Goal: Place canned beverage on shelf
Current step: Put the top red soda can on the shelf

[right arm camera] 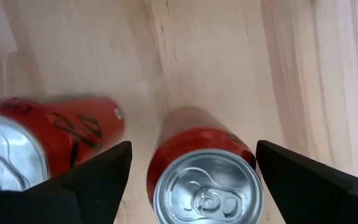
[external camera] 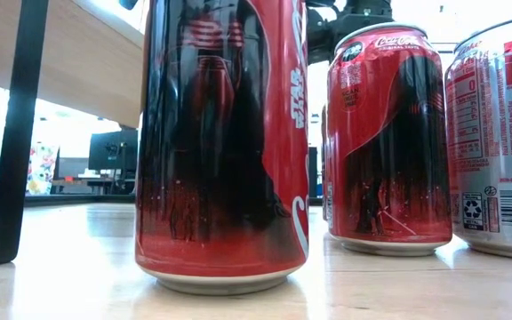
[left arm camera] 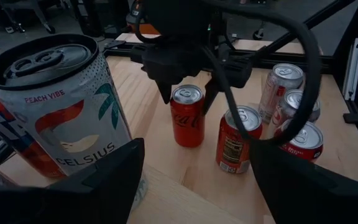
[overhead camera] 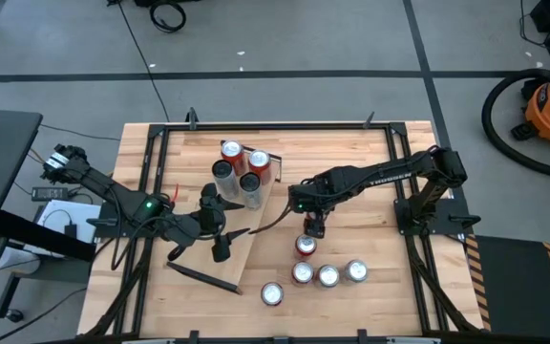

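The shelf (overhead camera: 244, 250) is a pale plank raised slantwise above the table on black legs, with several cans (overhead camera: 242, 167) standing on its far end, a white Celsius can (left arm camera: 67, 106) among them. My left gripper (overhead camera: 223, 241) stands open at the shelf's long right edge. A red cola can (overhead camera: 306, 247) stands upright on the table to the right of the shelf. My right gripper (right arm camera: 191, 168) points down over it, open. Its fingers stand on either side of the can's top (right arm camera: 207, 190) with gaps, touching nothing. My left gripper (left arm camera: 197, 155) has its fingers spread wide over the shelf's edge (left arm camera: 185, 199), coming nearly level from the table's left. I cannot tell whether they touch the plank.
Several more cans (overhead camera: 327, 275) stand in a row nearer the front edge, one (overhead camera: 272, 292) apart to the left. This one fills the low view (external camera: 225, 142). A second red can (right arm camera: 17, 155) stands close beside the one under my right gripper. A black frame (overhead camera: 151, 172) borders the tabletop.
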Robot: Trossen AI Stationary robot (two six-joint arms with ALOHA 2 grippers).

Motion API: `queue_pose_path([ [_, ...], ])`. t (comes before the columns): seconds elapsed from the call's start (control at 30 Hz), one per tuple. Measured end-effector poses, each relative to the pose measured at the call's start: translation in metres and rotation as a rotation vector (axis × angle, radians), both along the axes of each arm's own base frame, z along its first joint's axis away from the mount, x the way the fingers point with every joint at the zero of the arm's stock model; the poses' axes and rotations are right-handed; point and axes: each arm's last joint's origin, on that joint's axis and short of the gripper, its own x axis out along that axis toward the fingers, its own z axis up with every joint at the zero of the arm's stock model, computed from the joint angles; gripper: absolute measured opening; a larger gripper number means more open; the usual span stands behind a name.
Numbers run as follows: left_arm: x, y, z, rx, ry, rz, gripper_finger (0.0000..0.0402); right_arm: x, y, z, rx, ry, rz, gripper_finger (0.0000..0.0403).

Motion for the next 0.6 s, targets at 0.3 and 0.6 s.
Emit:
queue_pose_path([
  [0.3, 0.0, 0.0, 0.0, 0.004, 0.002, -0.002, 0.0302, 0.005, -0.001, 0.022, -0.027, -0.038, 0.101, 0.037],
  [0.6, 0.0, 0.0, 0.0, 0.008, 0.003, -0.003, 0.0302, 0.004, -0.003, 0.023, -0.05, -0.018, 0.175, 0.0386],
])
